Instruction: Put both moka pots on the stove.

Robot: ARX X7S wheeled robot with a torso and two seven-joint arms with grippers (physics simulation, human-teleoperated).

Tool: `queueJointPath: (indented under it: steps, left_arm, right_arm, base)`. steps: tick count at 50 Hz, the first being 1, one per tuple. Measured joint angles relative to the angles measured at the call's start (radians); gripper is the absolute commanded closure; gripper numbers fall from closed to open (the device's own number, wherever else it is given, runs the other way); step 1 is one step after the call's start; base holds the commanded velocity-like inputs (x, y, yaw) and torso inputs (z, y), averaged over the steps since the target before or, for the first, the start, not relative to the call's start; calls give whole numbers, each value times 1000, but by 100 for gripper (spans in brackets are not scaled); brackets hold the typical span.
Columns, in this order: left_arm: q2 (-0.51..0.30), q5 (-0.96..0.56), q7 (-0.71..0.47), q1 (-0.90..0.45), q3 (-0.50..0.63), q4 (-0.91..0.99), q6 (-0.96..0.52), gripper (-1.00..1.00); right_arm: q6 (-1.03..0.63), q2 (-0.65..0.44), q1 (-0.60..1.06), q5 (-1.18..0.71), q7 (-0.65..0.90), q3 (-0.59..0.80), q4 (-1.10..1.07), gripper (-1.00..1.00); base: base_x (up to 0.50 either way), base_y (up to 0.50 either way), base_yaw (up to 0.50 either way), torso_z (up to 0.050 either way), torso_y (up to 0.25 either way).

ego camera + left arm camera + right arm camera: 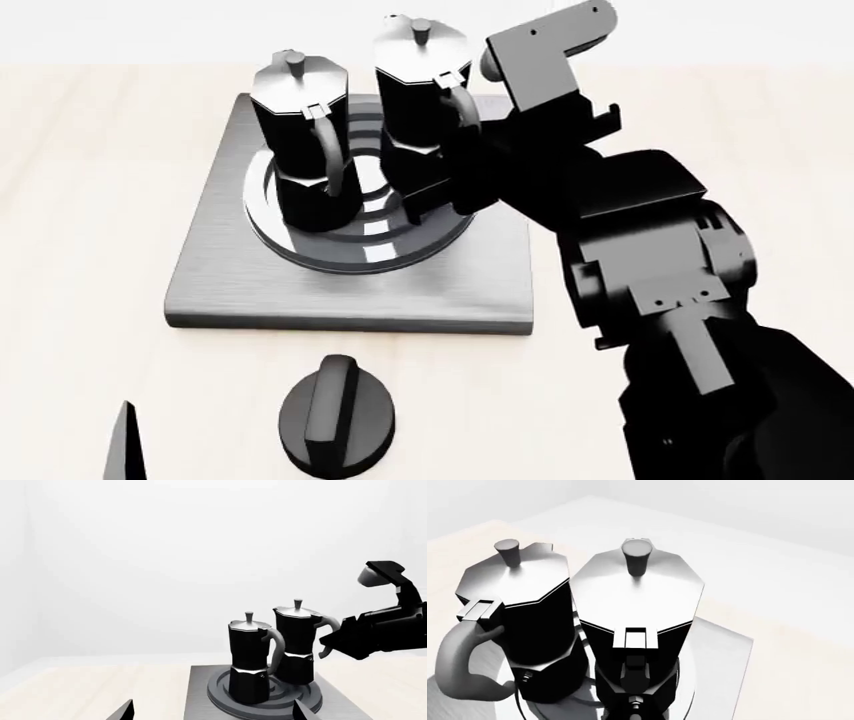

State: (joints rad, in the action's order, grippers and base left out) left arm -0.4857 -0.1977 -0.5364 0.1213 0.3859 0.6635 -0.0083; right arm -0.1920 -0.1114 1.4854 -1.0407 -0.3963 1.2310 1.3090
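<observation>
I am counting two moka pots, one stove [227, 270], one low round black knob [336, 412] and one wooden table [80, 150]. Both pots are standing upright on the stove's ringed burner, just beside each other: the left pot [302, 140] toward the burner's middle, the right pot [424, 110] toward its far right part.

My head view is showing me the knob on the table in front of the stove, which neither wrist view is giving me. The left wrist view is showing both pots side-on with a narrow gap between them, and the right gripper [333, 640] sitting at the right pot's handle. The right wrist view is looking down at a slant on the two silvery lids.

I am seeing the right pot's handle at the right gripper's tips, but the arm is hiding the jaws, so I cannot tell whether they are pinching it. Of the left gripper [210, 712] I am seeing only two dark fingertips [123, 711], standing spread apart, short of the stove and holding nothing.
</observation>
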Motion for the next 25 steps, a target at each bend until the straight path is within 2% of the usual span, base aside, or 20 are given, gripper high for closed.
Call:
queueJointPath:
  steps: [25]
  left_arm:
    - [-5,0,-5,1,3,1,3,-100]
  right_arm:
    - [-36,14,-37,199,-13,-199,0,100]
  base:
    - [0,0,0,0,1]
